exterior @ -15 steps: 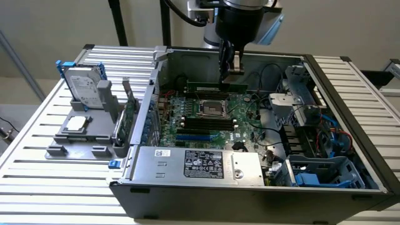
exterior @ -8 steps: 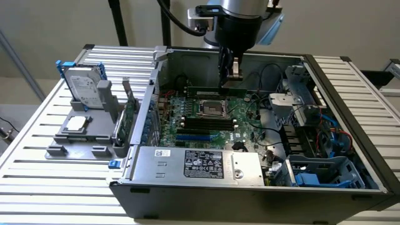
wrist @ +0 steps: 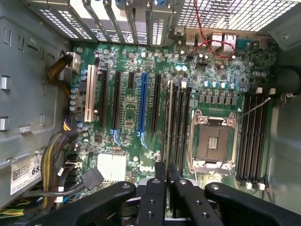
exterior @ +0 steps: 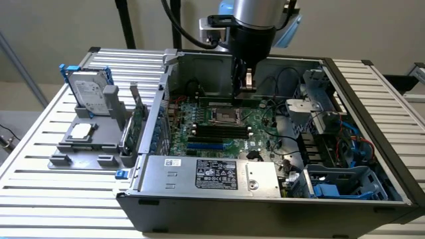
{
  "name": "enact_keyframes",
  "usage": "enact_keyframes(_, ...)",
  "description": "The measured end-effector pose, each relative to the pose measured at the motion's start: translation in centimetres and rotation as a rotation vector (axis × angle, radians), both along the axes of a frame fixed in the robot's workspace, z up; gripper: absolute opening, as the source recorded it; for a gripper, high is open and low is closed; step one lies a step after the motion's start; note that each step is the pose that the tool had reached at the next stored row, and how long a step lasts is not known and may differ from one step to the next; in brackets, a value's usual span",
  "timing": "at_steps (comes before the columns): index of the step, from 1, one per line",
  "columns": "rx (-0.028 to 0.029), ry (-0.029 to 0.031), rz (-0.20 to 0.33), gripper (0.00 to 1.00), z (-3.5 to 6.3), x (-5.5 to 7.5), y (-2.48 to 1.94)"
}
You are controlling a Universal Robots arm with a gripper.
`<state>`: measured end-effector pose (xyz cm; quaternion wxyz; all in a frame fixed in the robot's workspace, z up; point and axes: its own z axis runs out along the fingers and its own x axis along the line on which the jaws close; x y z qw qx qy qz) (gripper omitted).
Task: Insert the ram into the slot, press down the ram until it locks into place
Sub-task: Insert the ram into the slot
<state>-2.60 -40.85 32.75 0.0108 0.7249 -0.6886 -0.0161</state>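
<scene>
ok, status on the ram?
Gripper shut above the ram. Ram runs edge-on along the slots beside the CPU socket; seated or not, cannot tell. No cable across that bank.

Matt black plastic slot [wrist: 248, 136], grey metal case [wrist: 28, 70]

Open above motherboard [exterior: 219, 130]; drive cage [exterior: 323, 97], cables [exterior: 284, 145] crowd exterior view's right; power supply [exterior: 212, 173] nearside.

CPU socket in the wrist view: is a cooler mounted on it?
No, the CPU socket is bare, with its metal frame and contact field uncovered.
</scene>
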Motion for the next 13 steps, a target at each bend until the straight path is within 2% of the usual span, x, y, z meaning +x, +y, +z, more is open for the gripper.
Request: enact_keyframes(13,0.0001,0.0000,0.000,0.13,-2.37,0.0,-0.02)
